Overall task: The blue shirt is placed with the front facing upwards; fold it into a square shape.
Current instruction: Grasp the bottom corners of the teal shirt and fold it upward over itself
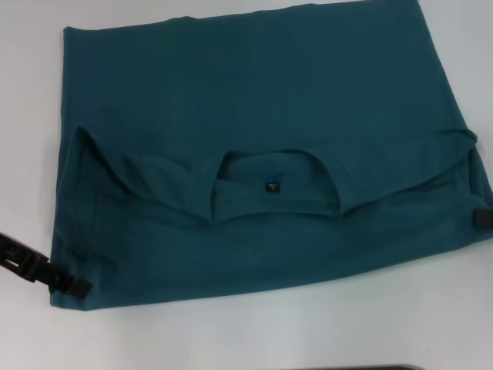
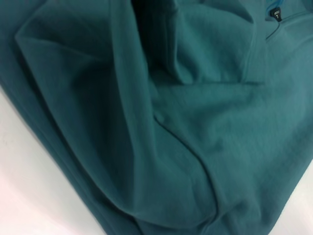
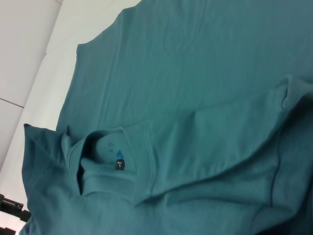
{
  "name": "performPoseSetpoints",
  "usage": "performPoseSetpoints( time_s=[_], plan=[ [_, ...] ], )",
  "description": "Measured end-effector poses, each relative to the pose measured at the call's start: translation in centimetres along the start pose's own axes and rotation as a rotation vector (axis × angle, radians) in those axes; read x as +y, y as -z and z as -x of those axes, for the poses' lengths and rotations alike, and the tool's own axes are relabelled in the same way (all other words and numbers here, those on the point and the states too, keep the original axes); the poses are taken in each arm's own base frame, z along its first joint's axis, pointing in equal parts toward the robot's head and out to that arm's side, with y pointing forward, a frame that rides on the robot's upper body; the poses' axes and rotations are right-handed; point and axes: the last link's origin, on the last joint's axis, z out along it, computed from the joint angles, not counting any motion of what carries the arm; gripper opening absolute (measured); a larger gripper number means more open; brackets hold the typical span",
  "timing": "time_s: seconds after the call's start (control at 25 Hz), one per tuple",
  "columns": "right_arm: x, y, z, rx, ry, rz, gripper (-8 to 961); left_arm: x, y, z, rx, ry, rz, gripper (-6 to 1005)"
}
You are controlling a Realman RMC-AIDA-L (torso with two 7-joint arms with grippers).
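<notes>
Though the shirt point(image 1: 254, 154) lies flat on the white bench point(image 1: 231, 339), collar point(image 1: 273, 185) folded toward me, I note the left tool point(image 1: 73, 287) touching its near left corner and the right tool point(image 1: 481, 218) at its right edge. I cannot tell either tool's grip.
</notes>
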Motion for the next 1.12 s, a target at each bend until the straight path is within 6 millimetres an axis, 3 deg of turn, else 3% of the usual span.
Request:
performPoseSetpoints(
  time_s=[1.12],
  plan=[
    [0.1, 0.0, 0.1, 0.007, -0.002, 0.0, 31, -0.7, 0.2, 0.9, 0.02, 0.177, -0.006, 708]
  ],
)
